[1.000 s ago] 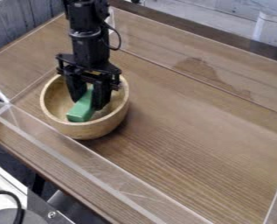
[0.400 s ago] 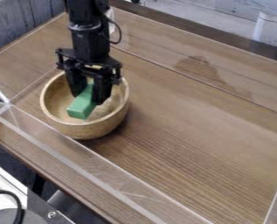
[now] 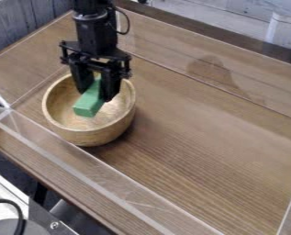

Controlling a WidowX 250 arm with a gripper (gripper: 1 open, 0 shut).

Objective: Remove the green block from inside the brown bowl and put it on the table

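The brown bowl (image 3: 90, 122) sits at the left of the table (image 3: 209, 119). Above its hollow hangs the green block (image 3: 89, 103), tilted with its upper end between the black fingers. My gripper (image 3: 98, 92) is shut on that upper end of the block, and the arm rises straight up behind it. The block's lower end is still within the bowl's rim as seen from here; whether it touches the bowl's floor I cannot tell.
Low clear acrylic walls (image 3: 135, 197) border the table at the front, left and right. A darker shadow or reflection marks the wood to the right of the arm. A white object (image 3: 286, 26) stands beyond the far right wall.
The gripper has risen with the green block in it; the block now sits higher in the bowl, and its lower end has lifted off the bottom area.
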